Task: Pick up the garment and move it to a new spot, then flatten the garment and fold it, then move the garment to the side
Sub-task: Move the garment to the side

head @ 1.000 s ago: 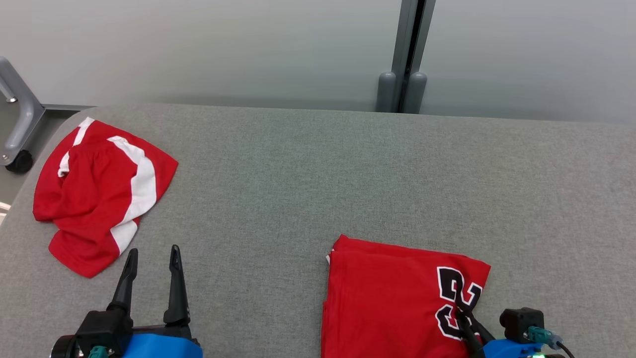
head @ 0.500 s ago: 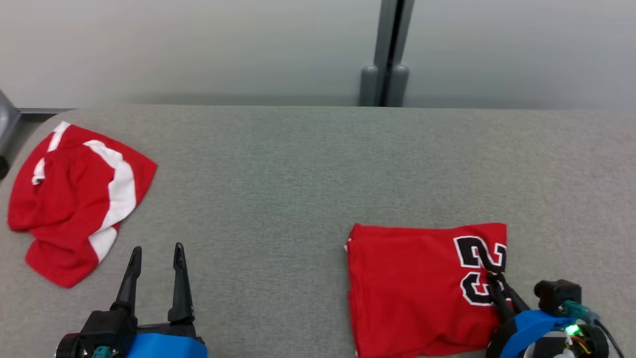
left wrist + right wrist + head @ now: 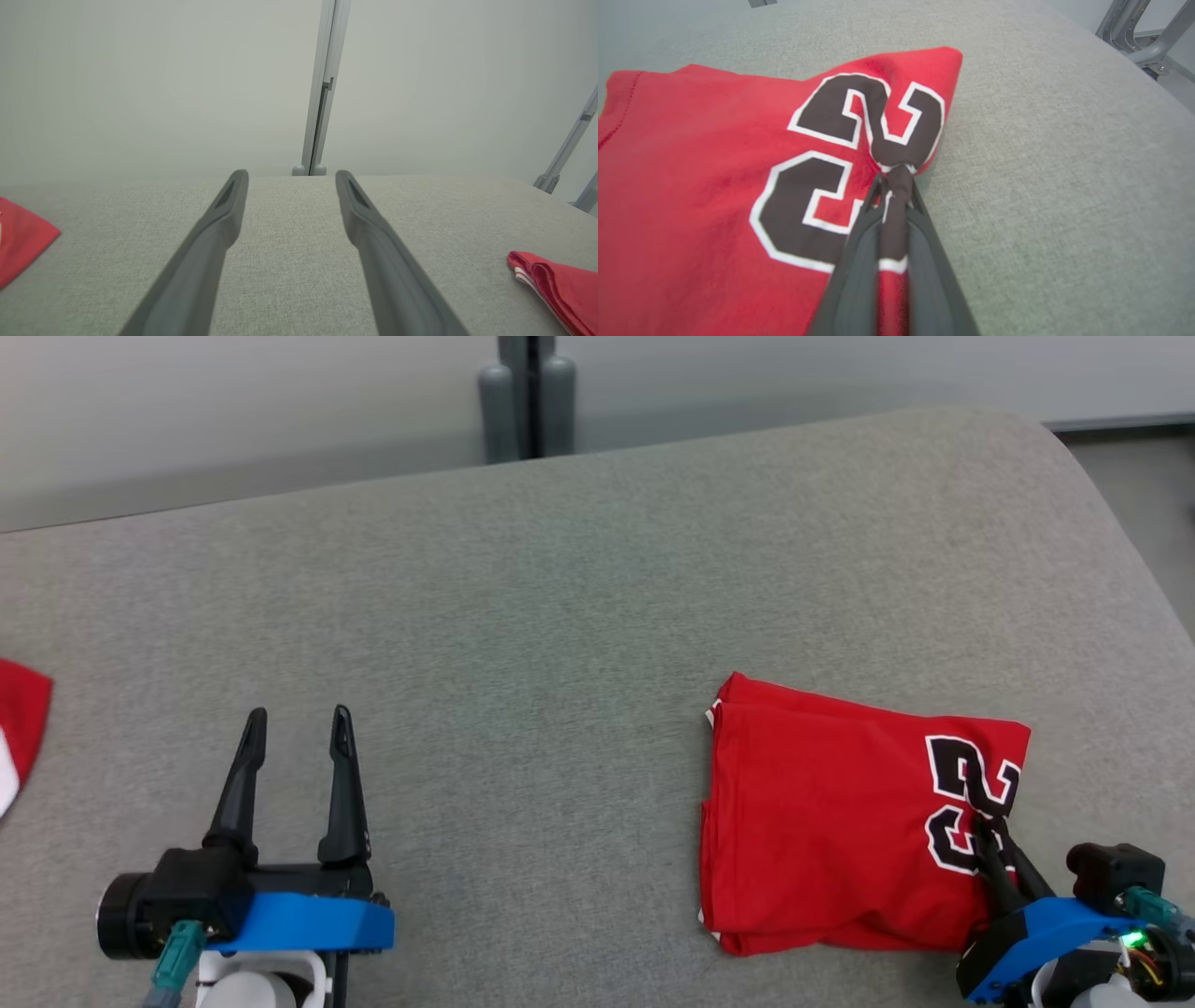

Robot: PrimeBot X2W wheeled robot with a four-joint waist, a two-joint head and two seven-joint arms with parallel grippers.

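right wrist view: one jersey [image 3: 691,196], one end effector [image 3: 896,183]

The shirt [image 3: 822,821] pinched in the right claw [image 3: 985,821] is soft matt red cloth with a smooth black-and-white printed number. Under both claws the table [image 3: 560,616] wears coarse grey woven cloth. The left claw [image 3: 297,714] has matt dark plastic fingers [image 3: 344,775] above a smooth blue plastic band [image 3: 299,924]

The garment [image 3: 822,821], a red jersey with black, white-edged numbers, is lying folded into a rough rectangle at the near right of the grey table [image 3: 523,616], its right edge bunching into a pinch.
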